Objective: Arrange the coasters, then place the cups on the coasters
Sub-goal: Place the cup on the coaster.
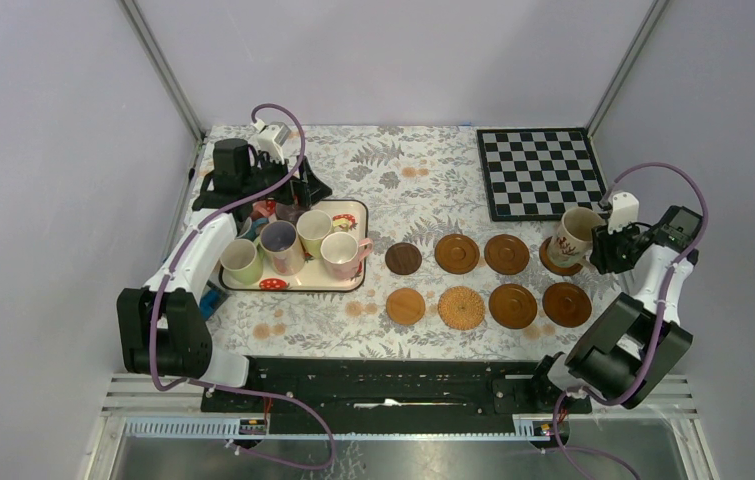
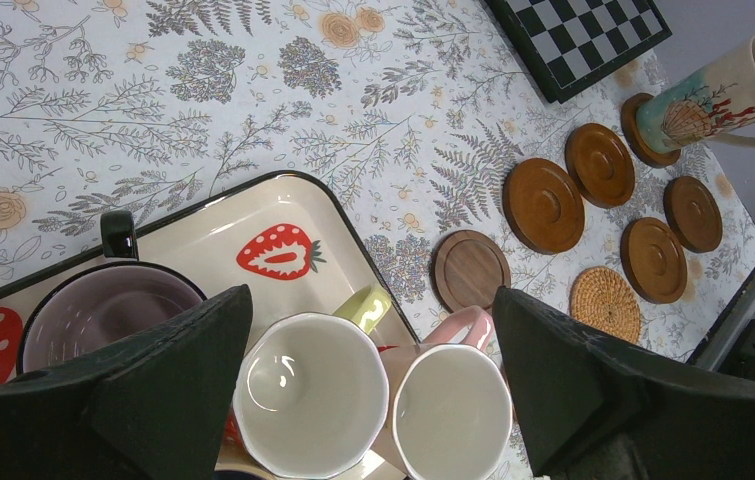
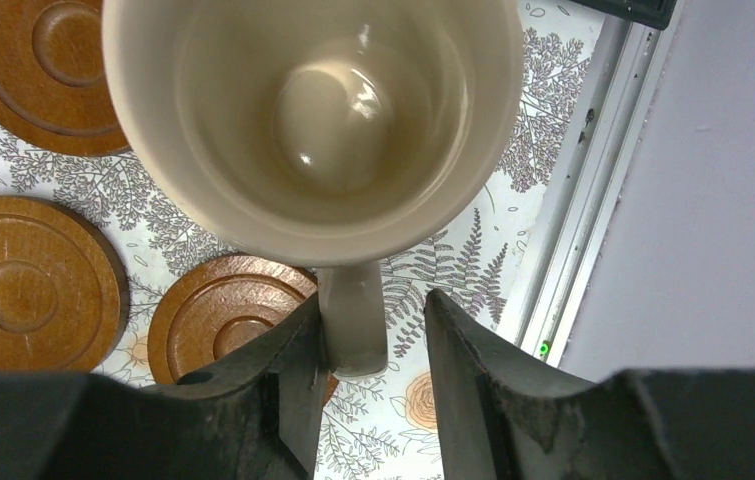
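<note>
Eight round brown coasters lie in two rows right of the tray, among them a dark one (image 1: 403, 258) and a woven one (image 1: 462, 307). A tall patterned cream cup (image 1: 575, 235) stands on the far right coaster (image 1: 553, 262) of the back row. My right gripper (image 3: 373, 300) straddles its handle (image 3: 353, 320): the left finger touches it, and a gap shows on the other side. My left gripper (image 2: 371, 292) hangs wide open over the tray, above a cream cup (image 2: 308, 390) with a green handle and a pink cup (image 2: 453, 410). A purple cup (image 2: 103, 310) and a green cup (image 1: 241, 262) also stand in the tray.
The cream strawberry-print tray (image 1: 353, 207) sits at the left of the floral tablecloth. A black-and-white checkerboard mat (image 1: 538, 170) lies at the back right. Grey walls and metal frame posts close the table in at the back and sides.
</note>
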Robot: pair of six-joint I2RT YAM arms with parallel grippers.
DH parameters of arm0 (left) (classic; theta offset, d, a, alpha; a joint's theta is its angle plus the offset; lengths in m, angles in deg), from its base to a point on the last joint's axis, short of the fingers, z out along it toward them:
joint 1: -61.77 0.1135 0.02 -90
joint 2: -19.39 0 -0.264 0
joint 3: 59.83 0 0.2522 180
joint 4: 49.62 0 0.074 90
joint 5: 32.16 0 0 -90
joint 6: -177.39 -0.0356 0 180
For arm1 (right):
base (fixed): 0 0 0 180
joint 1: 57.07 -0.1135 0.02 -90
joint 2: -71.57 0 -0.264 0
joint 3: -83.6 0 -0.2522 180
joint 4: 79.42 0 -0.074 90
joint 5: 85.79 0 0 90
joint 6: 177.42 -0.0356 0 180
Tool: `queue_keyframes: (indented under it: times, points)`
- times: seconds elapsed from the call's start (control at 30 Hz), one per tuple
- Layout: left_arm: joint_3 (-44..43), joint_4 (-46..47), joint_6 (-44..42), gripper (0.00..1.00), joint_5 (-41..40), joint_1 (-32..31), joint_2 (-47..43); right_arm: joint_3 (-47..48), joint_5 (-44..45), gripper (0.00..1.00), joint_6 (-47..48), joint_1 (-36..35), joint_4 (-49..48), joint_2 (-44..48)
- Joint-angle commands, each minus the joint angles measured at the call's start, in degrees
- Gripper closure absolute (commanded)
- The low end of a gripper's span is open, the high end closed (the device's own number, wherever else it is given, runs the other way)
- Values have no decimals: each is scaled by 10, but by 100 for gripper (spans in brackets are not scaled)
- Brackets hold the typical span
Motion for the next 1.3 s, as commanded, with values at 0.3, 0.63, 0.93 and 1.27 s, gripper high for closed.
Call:
queue_keyframes:
  times: [0.3, 0.63, 0.93, 1.27]
  points:
    - [-8, 26, -2, 1, 17, -2, -16, 34, -6, 39, 44, 17, 32, -3]
    - [0, 26, -5, 1, 18, -2, -25, 134, -34, 1, 87, 18, 172, -36]
    - [9, 37, 28, 1, 12, 0, -23, 284, -75, 0, 71, 9, 291, -92]
    - [-44, 1, 34, 1, -13, 1, -2, 459, -47, 1, -106, -182, 225, -173]
